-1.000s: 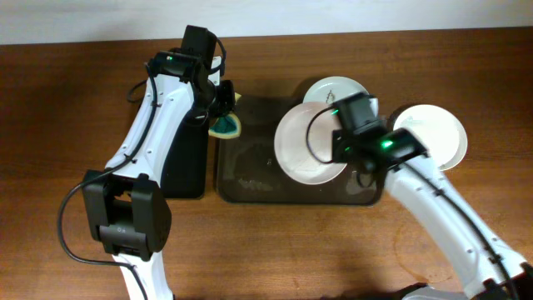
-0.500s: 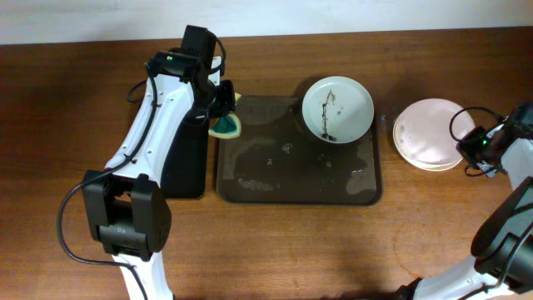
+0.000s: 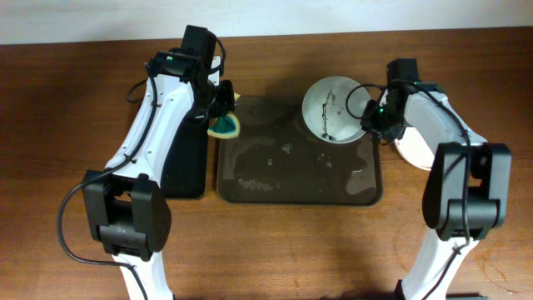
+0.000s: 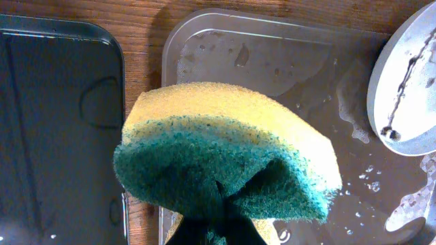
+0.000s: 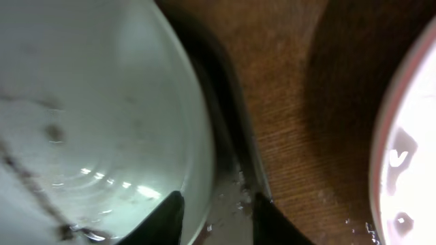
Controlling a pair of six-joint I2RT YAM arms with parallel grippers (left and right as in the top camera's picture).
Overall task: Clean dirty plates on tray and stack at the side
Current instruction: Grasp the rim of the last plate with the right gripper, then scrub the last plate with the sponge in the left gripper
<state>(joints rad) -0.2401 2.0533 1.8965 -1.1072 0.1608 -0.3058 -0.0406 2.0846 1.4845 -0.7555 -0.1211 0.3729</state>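
One dirty white plate (image 3: 336, 110) with dark streaks sits at the back right of the brown-grey tray (image 3: 283, 171). My right gripper (image 3: 372, 117) is open at the plate's right edge. In the right wrist view its tips (image 5: 216, 211) straddle the plate's rim (image 5: 122, 102), one finger over the plate, the other over the tray's rim (image 5: 235, 156). Clean plates (image 3: 414, 150) lie stacked right of the tray, partly hidden under the right arm. My left gripper (image 3: 218, 107) is shut on a yellow-green sponge (image 4: 225, 156) above the tray's back left corner.
A narrow black tray (image 4: 61, 122) lies left of the brown tray, under the left arm. Water drops and suds wet the brown tray's floor (image 4: 272, 61). The clean plate's edge (image 5: 409, 170) is close on the right gripper's right.
The right arm carried a clean plate from over the tray to the stack at the right, let it go, and has come back to the dirty plate's right rim. The left arm has not moved.
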